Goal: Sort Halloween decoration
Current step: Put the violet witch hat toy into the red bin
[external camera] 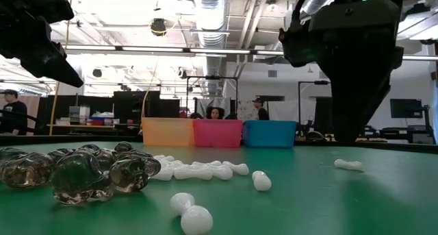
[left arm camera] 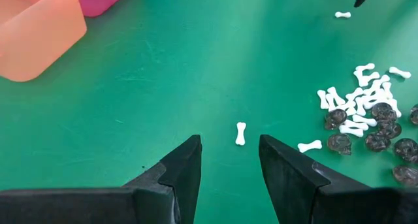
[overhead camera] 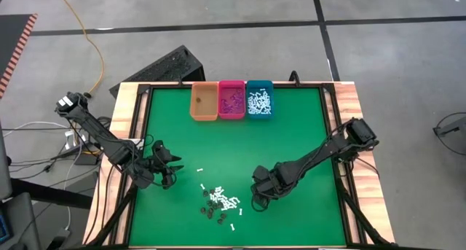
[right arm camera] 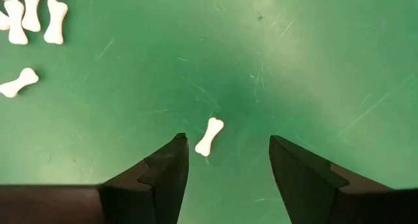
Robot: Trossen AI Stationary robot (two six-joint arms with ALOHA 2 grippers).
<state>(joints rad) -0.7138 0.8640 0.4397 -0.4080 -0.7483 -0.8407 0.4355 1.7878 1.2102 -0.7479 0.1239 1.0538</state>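
Note:
A loose heap of white bone-shaped pieces and dark skull-shaped bits [overhead camera: 220, 202] lies on the green mat near the front edge; the low view shows the same heap [external camera: 102, 172]. My right gripper [right arm camera: 227, 140] is just right of the heap [overhead camera: 256, 200]. It points down and is open, with one white bone [right arm camera: 209, 136] flat on the mat between its fingertips, untouched. My left gripper [left arm camera: 228, 142] hangs open left of the heap [overhead camera: 172, 170], a single white bone [left arm camera: 241, 133] lying just ahead of its fingertips.
Three bins stand side by side at the far edge: orange [overhead camera: 204, 102], pink [overhead camera: 231, 99] holding purple bits, teal [overhead camera: 259, 99] holding white pieces. One stray bone [overhead camera: 234, 227] lies nearer the front edge. Bare green mat [overhead camera: 291, 141] stretches between heap and bins.

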